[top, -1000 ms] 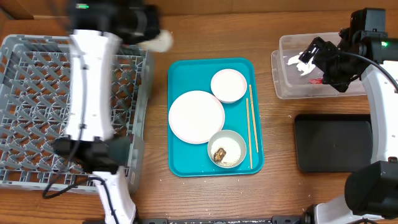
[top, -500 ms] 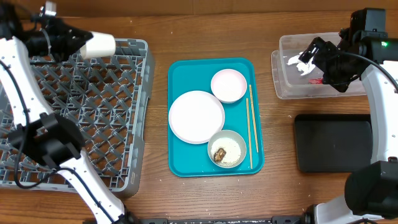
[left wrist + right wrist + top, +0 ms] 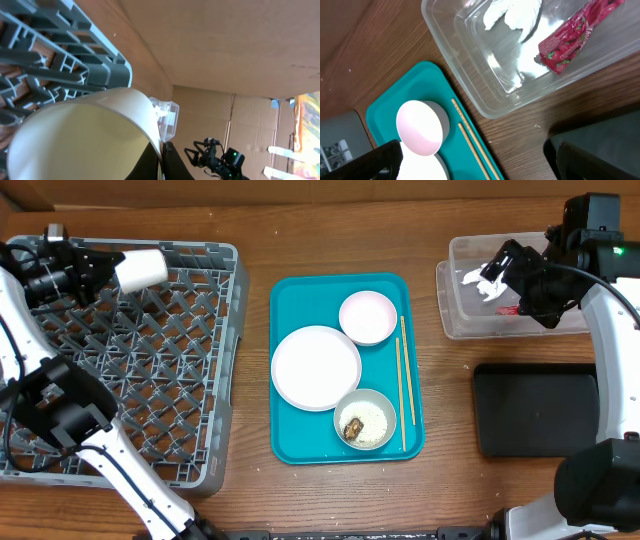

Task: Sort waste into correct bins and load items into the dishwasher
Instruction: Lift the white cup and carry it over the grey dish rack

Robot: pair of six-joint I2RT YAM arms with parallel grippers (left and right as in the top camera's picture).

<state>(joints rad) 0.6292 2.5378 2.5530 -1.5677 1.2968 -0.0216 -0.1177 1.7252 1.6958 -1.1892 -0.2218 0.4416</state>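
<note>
Overhead: left end effector is clamped on the small white cup, holding it sideways above the far corner of the grey dish rack. Right end effector hovers over the clear tub. The plate and 2 bowls sit on the teal tray between both end effectors.

Left wrist: the cup's thin wall is pinched, with the rack just beyond it. Released sideways, it would likely roll across the lattice, and the narrow pinch might slip.

Right wrist: jaws spread wide, empty. The wrapper and tissue lie in the tub ahead.
</note>
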